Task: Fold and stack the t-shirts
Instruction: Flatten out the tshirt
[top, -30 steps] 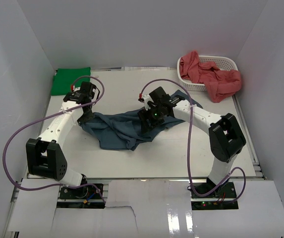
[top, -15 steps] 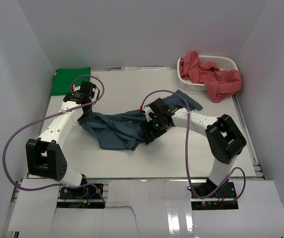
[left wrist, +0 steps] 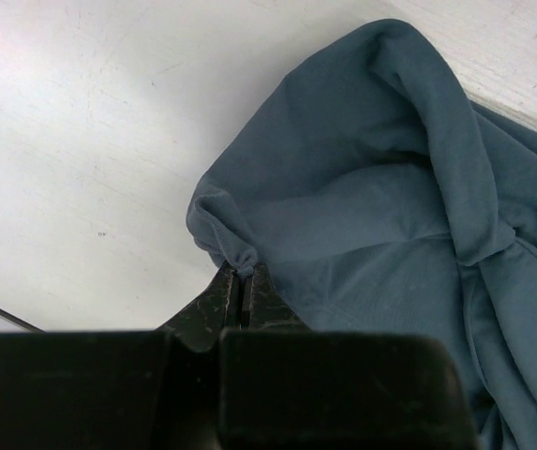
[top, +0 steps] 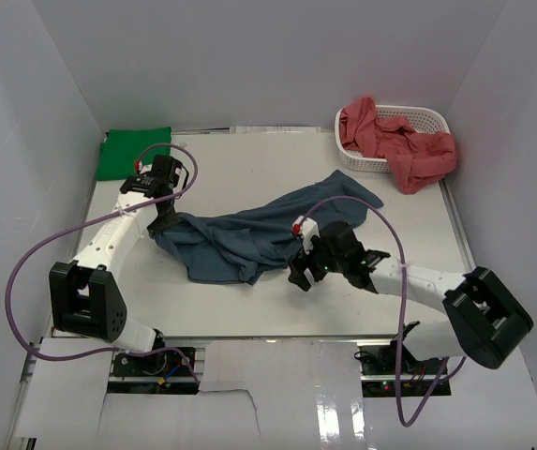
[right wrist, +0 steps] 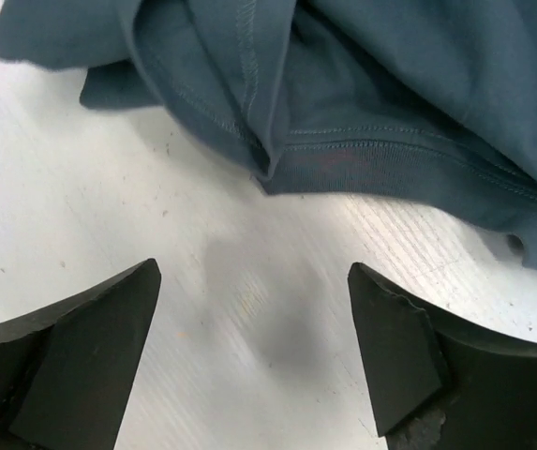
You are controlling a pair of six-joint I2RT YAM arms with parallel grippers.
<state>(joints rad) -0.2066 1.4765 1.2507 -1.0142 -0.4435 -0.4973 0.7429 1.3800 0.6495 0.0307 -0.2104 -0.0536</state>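
Pinching a small fold at the edge of the slate blue t-shirt [left wrist: 362,225], the left gripper [left wrist: 242,279] has its jaws pressed together on the cloth. The right gripper [right wrist: 249,277] hangs with fingers spread wide (bare table [top: 249,169] shows between them), just beside the shirt's stitched hem. The shirt lies crumpled mid-table between the arms. A bright green t-shirt [top: 135,152] lies at the far left corner; salmon red t-shirts [top: 409,150] spill from the white basket [top: 425,114] far right.

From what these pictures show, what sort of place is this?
Probably a robot test cell, not a home: a white table boxed in by plain white walls, the left arm and right arm mounted at its near edge, a slate-blue t-shirt as practice laundry.
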